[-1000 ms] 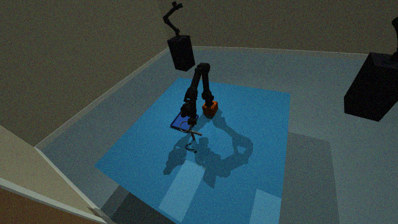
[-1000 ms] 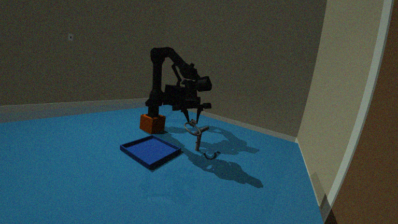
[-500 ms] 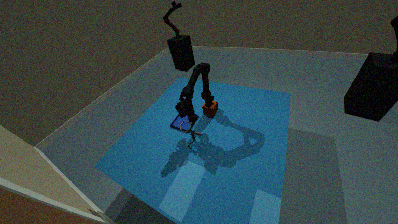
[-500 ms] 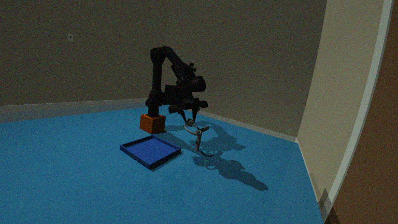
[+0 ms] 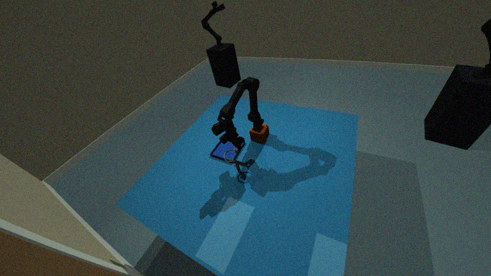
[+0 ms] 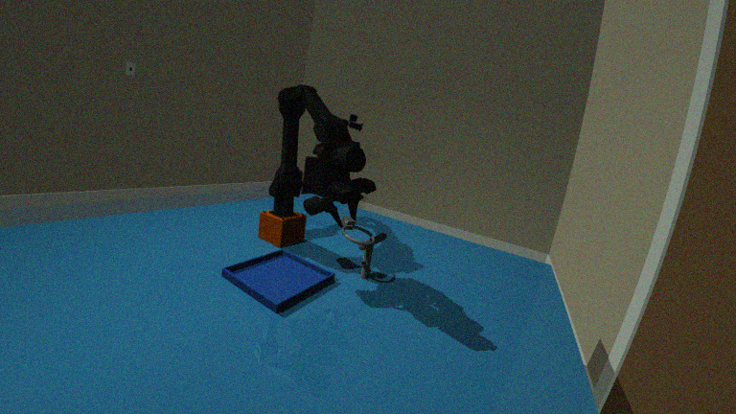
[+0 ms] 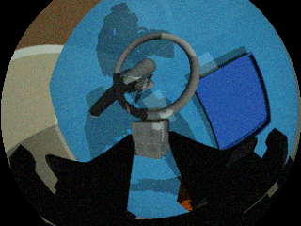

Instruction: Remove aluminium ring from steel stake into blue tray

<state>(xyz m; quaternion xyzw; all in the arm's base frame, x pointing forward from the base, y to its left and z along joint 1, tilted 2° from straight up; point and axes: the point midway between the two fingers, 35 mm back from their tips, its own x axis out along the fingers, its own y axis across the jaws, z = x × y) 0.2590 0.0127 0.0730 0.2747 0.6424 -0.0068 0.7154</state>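
Obstacles: one upright stake [image 5: 238, 168] [image 6: 366, 263] [image 7: 143, 84], with its cross-bar [image 5: 246, 163] [image 6: 381, 238] [image 7: 108, 96] projecting sideways at the top, overlapping the ring [image 5: 224, 155] [image 6: 353, 239] [image 7: 195, 75] in the wrist view, clearance between them undetermined; one orange base block [image 5: 259, 137] [image 6: 269, 228], behind the tray in the exterior view. Openings: space above the blue tray [image 5: 220, 151] [image 6: 278, 282] [image 7: 235, 104], open-topped within four low walls; a gap at tabletop level between tray and stake, with the jaws [image 5: 236, 145] [image 6: 348, 219] above the tray's rim height.
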